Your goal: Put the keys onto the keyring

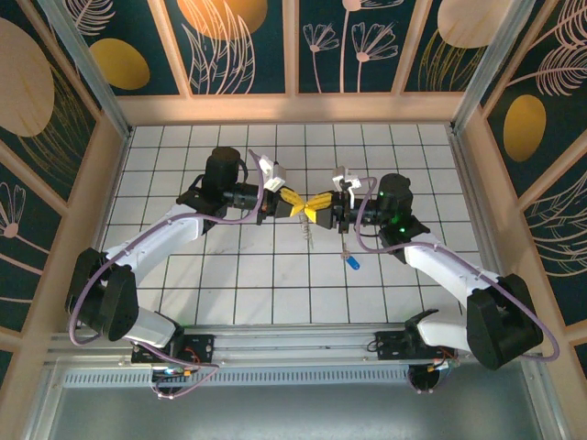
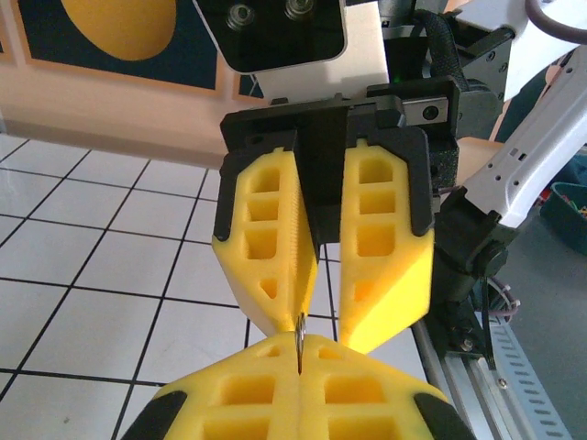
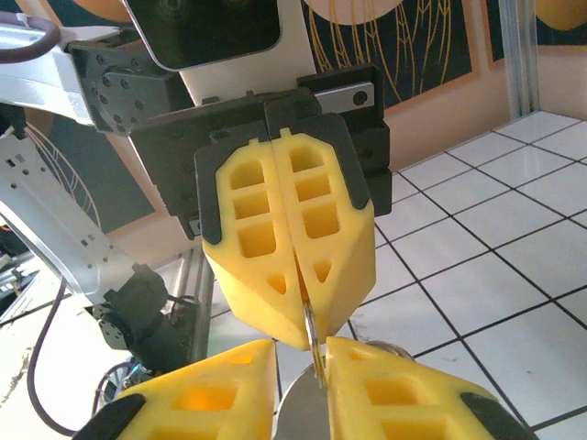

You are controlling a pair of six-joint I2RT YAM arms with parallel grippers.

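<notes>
The keyring [image 2: 300,332] shows edge-on as a thin silvery loop in the seam of my left gripper [image 2: 301,353], which is shut on it. My two grippers meet tip to tip above the middle of the tiled floor, the left gripper [image 1: 295,205] facing the right gripper [image 1: 319,209]. The right gripper [image 3: 301,353] is open with a clear gap, and the keyring [image 3: 315,341] rests against its right finger [image 3: 385,385]. A small key [image 1: 351,261] with a blue head lies on the floor just below the right gripper, apart from both.
White tiled floor [image 1: 238,275] runs out to wooden walls [image 1: 110,183] on three sides. The arm bases and a metal rail [image 1: 293,344] line the near edge. Open floor lies left and behind the grippers.
</notes>
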